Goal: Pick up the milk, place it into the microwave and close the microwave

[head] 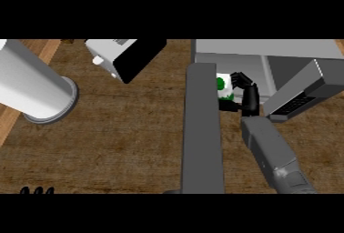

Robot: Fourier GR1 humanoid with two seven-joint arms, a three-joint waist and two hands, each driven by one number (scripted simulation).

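L hand [35, 190] shows only as fingertips at the bottom-left edge, upright & resting; a grey cylinder [37, 88] lies on the wooden surface [128, 136] above it, w/ a white box [121, 54] further right. R forearm runs up from the bottom edge, R hand [247, 93] curled round the milk [225, 86], held at the mouth of the microwave [269, 57], just right of its open door [201, 132].

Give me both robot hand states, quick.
Left robot hand: only fingertips show at the lower left edge; cannot be told.
Right robot hand: closed around the milk carton, at the open microwave.
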